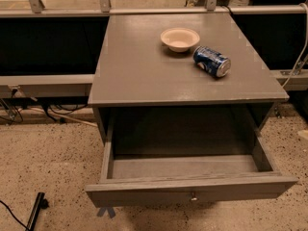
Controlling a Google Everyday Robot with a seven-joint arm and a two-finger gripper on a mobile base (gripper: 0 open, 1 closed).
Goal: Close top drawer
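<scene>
Grey wood top drawer [190, 186] is pulled way out from under the worktop [139, 66], its front panel and little metal knob [193, 196] out over the speckled floor [48, 167]. Up on the worktop sits a cream bowl [180, 38], and near it a blue can [211, 61] lying on its side. As for the pincer, it's out of shot, so can't tell if it's open or gripping anything.
</scene>
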